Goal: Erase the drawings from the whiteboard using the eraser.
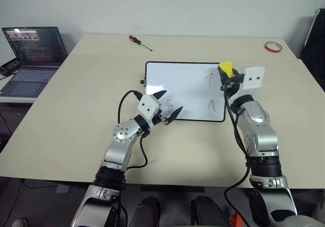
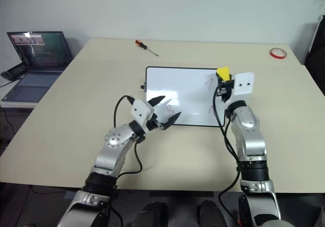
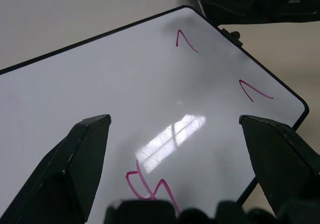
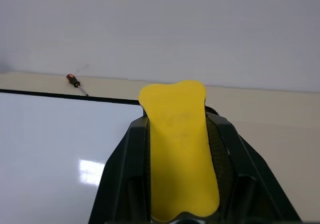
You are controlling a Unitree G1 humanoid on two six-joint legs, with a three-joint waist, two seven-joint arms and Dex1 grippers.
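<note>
The whiteboard (image 1: 185,87) lies flat in the middle of the table, black-framed. Its drawings are pink marker: an "8"-like loop (image 1: 170,105) near the front edge and two arrow marks (image 1: 208,77) (image 1: 212,105) at the right side. My left gripper (image 1: 166,105) stands open over the board's front left part, fingers (image 3: 82,149) either side of the loop. My right gripper (image 1: 227,73) is shut on the yellow eraser (image 1: 226,67), held above the board's far right corner. The right wrist view has the eraser (image 4: 180,144) pinched between the black fingers.
A red-handled screwdriver (image 1: 139,42) lies at the far side of the table. A red tape ring (image 1: 272,46) sits at the far right corner. An open laptop (image 1: 34,54) stands on a side surface to the left.
</note>
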